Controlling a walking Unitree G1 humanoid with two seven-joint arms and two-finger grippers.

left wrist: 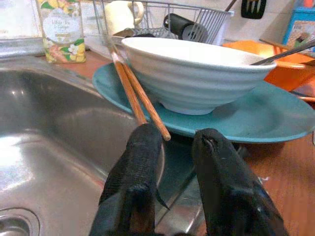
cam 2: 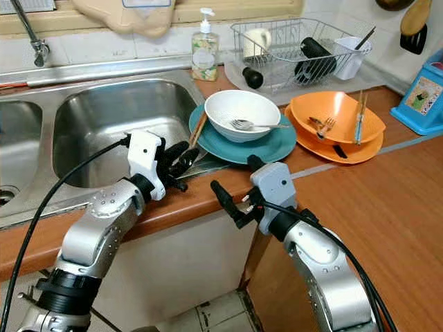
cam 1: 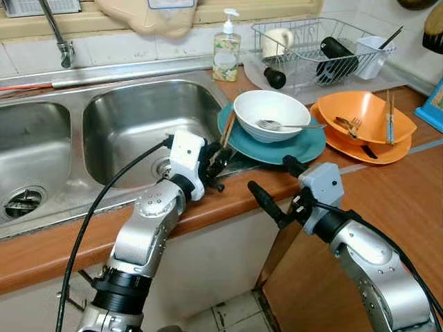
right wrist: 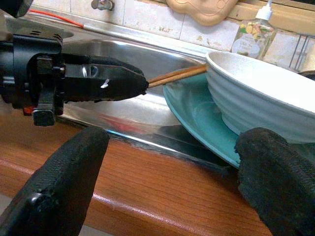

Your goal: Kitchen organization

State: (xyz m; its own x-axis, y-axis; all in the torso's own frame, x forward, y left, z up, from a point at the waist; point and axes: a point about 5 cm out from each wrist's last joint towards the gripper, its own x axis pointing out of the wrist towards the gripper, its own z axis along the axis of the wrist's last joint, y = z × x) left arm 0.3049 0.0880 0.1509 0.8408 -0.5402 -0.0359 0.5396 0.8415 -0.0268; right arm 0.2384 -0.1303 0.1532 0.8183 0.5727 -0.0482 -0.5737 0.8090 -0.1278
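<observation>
A pair of wooden chopsticks (left wrist: 133,88) leans on the teal plate (cam 1: 304,149), beside the white bowl (cam 1: 271,111) that holds a fork (cam 1: 277,126). My left gripper (left wrist: 177,147) is open at the sink-side rim of the plate. Its fingertips are right at the lower ends of the chopsticks, which touch one finger (left wrist: 140,152). My right gripper (cam 1: 277,187) is open over the wooden counter edge, just in front of the teal plate, with nothing between its fingers (right wrist: 64,182). The left gripper (right wrist: 98,81) is also in the right wrist view, pointing at the chopsticks (right wrist: 177,74).
A double steel sink (cam 1: 138,117) lies to the left. To the right is an orange bowl (cam 1: 363,114) on an orange plate, with a fork and chopsticks in it. Behind stand a soap bottle (cam 1: 226,48) and a wire dish rack (cam 1: 311,41); a blue box (cam 1: 435,104) is at far right.
</observation>
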